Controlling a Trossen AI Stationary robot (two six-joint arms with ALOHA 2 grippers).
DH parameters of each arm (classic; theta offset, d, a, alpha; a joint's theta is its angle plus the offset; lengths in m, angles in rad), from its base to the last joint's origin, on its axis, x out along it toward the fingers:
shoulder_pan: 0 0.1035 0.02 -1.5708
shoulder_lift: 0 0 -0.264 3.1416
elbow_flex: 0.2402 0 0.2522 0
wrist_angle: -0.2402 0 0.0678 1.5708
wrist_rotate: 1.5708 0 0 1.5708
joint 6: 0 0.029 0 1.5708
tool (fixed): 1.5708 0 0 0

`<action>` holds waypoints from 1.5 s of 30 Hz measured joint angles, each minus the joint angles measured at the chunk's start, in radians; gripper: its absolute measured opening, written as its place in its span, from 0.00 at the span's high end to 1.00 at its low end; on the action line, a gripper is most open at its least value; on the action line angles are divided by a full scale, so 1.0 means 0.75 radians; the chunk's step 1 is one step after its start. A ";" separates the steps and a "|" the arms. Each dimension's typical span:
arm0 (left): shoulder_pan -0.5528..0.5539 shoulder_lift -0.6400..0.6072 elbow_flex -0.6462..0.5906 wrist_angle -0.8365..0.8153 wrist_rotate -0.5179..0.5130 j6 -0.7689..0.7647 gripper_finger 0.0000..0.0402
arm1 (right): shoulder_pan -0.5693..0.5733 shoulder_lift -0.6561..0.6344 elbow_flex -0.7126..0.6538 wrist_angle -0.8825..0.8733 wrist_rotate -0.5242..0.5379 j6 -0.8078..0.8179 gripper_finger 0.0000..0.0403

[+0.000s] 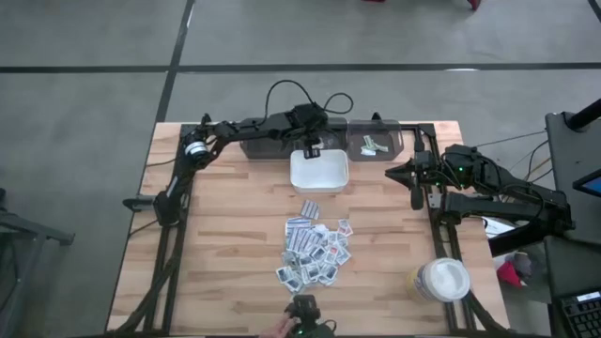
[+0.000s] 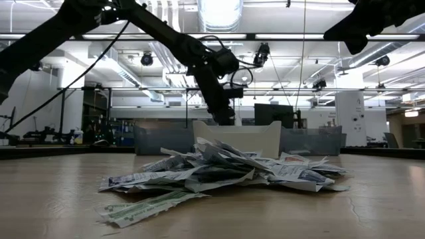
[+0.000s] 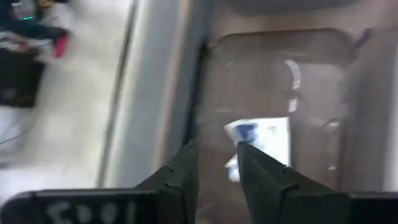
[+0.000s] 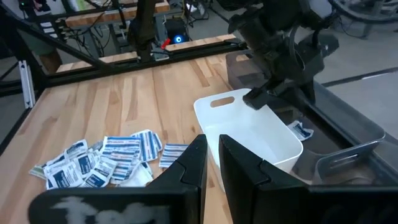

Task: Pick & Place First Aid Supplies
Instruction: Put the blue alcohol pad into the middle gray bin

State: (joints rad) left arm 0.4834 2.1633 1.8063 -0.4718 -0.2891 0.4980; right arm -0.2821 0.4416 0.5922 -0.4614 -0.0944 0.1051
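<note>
The first aid supplies (image 1: 315, 252) lie in a loose pile of small printed packets (image 2: 219, 172) on the wooden table, near the middle. A white tray (image 1: 319, 188) stands beyond them. My left gripper (image 1: 311, 147) hangs open over the grey bin (image 4: 348, 134) behind the tray. One blue-printed packet (image 3: 264, 137) lies flat on the bin's floor beyond its fingers, untouched; it also shows in the right wrist view (image 4: 303, 130). My right gripper (image 4: 212, 146) waits at the table's right side. Its fingers stand a narrow gap apart with nothing between them.
A second grey bin (image 1: 376, 143) at the back right holds greenish packets. A round white-lidded jar (image 1: 441, 280) stands near the front right. A small camera (image 1: 305, 319) sits at the near edge, with a person's hand (image 1: 277, 329) beside it.
</note>
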 joint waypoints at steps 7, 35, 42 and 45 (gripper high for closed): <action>-0.101 -0.208 0.118 -0.441 -0.216 -0.118 0.67 | 0.000 0.001 0.000 0.001 0.002 -0.005 0.90; -0.886 -0.586 -0.306 -0.678 0.408 -1.530 0.67 | 0.000 0.000 0.000 0.001 0.025 -0.009 0.90; -1.019 -0.585 -0.649 -0.263 0.397 -1.665 0.67 | 0.000 0.000 0.000 0.000 0.024 -0.010 0.90; -1.041 -0.585 -0.787 -0.090 0.392 -1.714 0.67 | 0.000 0.000 0.000 0.000 0.024 -0.010 0.90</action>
State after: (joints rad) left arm -0.2972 1.7245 1.2157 -0.5393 0.0052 -0.7873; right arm -0.2821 0.4416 0.5922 -0.4614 -0.0765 0.0978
